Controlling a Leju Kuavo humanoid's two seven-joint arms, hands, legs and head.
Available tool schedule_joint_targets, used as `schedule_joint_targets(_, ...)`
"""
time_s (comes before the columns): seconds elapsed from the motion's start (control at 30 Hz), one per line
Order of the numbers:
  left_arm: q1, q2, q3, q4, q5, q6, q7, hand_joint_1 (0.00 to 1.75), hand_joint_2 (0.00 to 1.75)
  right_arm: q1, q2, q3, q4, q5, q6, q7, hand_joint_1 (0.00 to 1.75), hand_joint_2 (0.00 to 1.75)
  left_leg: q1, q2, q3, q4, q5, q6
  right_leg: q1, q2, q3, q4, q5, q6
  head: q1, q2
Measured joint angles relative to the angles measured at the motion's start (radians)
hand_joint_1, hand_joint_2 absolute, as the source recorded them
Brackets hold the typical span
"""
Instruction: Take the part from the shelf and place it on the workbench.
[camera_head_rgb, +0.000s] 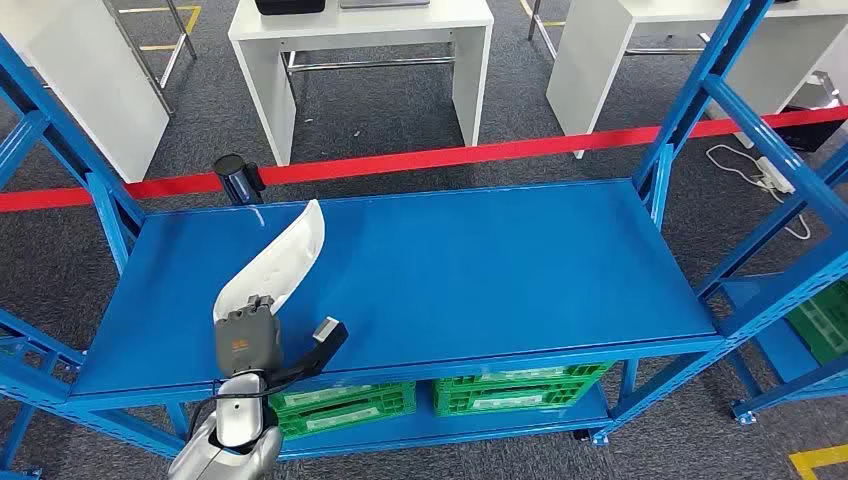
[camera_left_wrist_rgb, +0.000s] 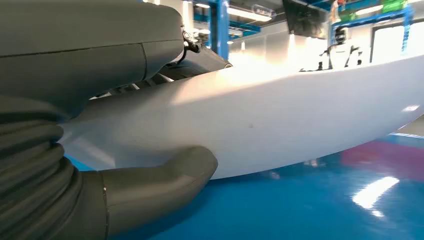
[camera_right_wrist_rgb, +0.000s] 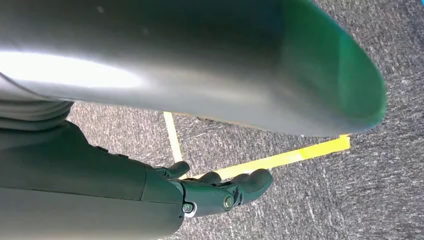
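Head view shows the left hand (camera_head_rgb: 247, 340) at the blue shelf's (camera_head_rgb: 480, 270) front-left, gripping the white curved part (camera_head_rgb: 280, 262). Left wrist view shows thumb (camera_left_wrist_rgb: 155, 182) and fingers clamping it just above the surface. Right wrist view shows the right hand (camera_right_wrist_rgb: 220, 192) holding nothing, fingers loosely curled, above grey carpet (camera_right_wrist_rgb: 350, 200).

Bright, even overhead light in the head view, sharp, with straight lines bowing toward the edges. In the left wrist view the shelf (camera_left_wrist_rgb: 310, 200) carries glare at 4 o'clock; windows at 1 o'clock blow out. The right hand (camera_right_wrist_rgb: 220, 192) is dim, and the thumb is blurred.
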Motion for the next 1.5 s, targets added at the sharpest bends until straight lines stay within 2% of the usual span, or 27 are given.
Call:
schedule_joint_targets(0.43, -0.028, -0.015, 0.002, 0.031, 0.0, 0.018, -0.02, 1.75, 1.75, 0.0, 0.0, 0.0, 0.0, 0.002, 0.002, -0.003, 0.0, 0.0, 0.0, 0.0, 0.0, 0.0, 0.0, 0.0, 0.0, 0.0, 0.0, 0.0, 0.0, 0.0, 0.0, 0.0)
schedule_joint_targets(0.7, -0.016, -0.049, 0.033, 0.01, 0.0, 0.096, -0.132, 1.75, 1.75, 0.0, 0.0, 0.0, 0.0, 0.005, 0.002, 0.001, 0.0, 0.0, 0.0, 0.0, -0.001, 0.0, 0.0, 0.0, 0.0, 0.0, -0.001, 0.0, 0.0, 0.0, 0.0, 0.0)
schedule_joint_targets(0.8, 0.001, -0.077, 0.064, -0.017, 0.003, 0.129, -0.213, 1.75, 1.75, 0.001, 0.0, 0.0, 0.0, 0.01, 0.002, 0.005, 0.0, 0.0, 0.0, 0.0, -0.001, 0.0, 0.0, 0.0, 0.0, 0.0, -0.001, 0.0, 0.0, 0.0, 0.0, 0.0)
schedule_joint_targets(0.93, 0.023, -0.132, 0.111, -0.066, 0.064, 0.174, -0.361, 1.75, 1.75, 0.001, 0.0, 0.0, 0.0, 0.018, 0.002, 0.018, 0.0, 0.0, 0.0, 0.0, -0.001, 0.0, 0.0, 0.0, 0.0, 0.0, -0.001, 0.0, 0.0, 0.0, 0.0, 0.0)
schedule_joint_targets(1.13, 0.054, -0.201, 0.129, -0.151, 0.386, 0.189, -0.657, 1.75, 1.75, 0.001, 0.0, 0.0, 0.0, 0.033, 0.002, 0.023, 0.0, 0.0, 0.0, 0.0, -0.001, 0.0, 0.0, 0.0, 0.0, 0.0, -0.001, 0.0, 0.0, 0.0, 0.0, 0.0)
schedule_joint_targets(1.23, 0.06, -0.226, 0.121, -0.191, 0.545, 0.166, -0.778, 1.75, 1.75, 0.002, 0.0, 0.001, 0.0, 0.042, 0.002, 0.03, 0.0, 0.0, 0.0, 0.0, -0.001, 0.0, 0.0, 0.0, 0.0, 0.0, -0.001, 0.0, 0.0, 0.0, 0.0, 0.0)
schedule_joint_targets(1.37, 0.058, -0.247, 0.089, -0.235, 0.684, 0.135, -0.891, 1.75, 1.75, 0.004, 0.0, 0.004, 0.0, 0.056, 0.002, 0.036, 0.0, 0.0, 0.0, 0.0, -0.001, 0.0, 0.0, 0.0, 0.0, 0.0, -0.001, 0.0, 0.0, 0.0, 0.0, 0.0)
schedule_joint_targets(1.5, 0.043, -0.263, 0.03, -0.283, 0.773, 0.102, -0.957, 1.75, 1.75, 0.006, 0.0, 0.015, 0.0, 0.071, 0.004, 0.036, 0.0, 0.0, 0.0, 0.0, -0.001, 0.0, 0.0, 0.0, 0.0, 0.0, -0.001, 0.0, 0.0, 0.0, 0.0, 0.0)
